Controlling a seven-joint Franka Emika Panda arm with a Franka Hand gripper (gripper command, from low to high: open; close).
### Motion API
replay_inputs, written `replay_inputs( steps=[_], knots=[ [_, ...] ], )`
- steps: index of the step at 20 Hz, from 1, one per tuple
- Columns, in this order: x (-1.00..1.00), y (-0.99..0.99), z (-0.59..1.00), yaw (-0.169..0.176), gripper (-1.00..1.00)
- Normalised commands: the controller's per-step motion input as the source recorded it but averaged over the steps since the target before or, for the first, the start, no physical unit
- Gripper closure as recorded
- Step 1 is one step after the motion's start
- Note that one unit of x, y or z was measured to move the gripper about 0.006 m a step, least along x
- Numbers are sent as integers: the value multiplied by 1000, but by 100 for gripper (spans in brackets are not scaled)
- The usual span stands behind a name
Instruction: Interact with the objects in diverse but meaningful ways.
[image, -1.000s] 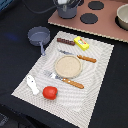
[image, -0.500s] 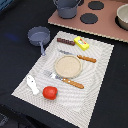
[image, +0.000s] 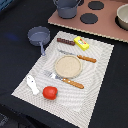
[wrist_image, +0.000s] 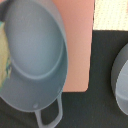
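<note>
The grey pot (wrist_image: 32, 52) fills the wrist view, directly under the tool; the tool is part open. Well away on the placemat (image: 95, 90) lie the sausage (image: 65, 41), yellow packet (image: 82, 43), tomato (image: 49, 92) and white fish piece (image: 32, 84), seemingly untouched, so most interaction remains.

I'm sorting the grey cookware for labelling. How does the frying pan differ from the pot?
The frying pan is shallow with one long straight handle; the pot is deeper with taller walls, and the wrist view shows a small loop handle on it. The pan sits on the dark surface beside the placemat; the pot stands on the pinkish stove board. Both are grey, round and look empty.
</note>
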Motion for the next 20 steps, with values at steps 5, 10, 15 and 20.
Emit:
replay_inputs(
  steps=[5, 10, 15, 20],
  knots=[
    [648, -639, 34, -6, -100],
    [398, -707, -119, 0, -100],
    [215, -586, -281, 3, -100],
    [162, -318, -283, 18, -100]
  ],
)
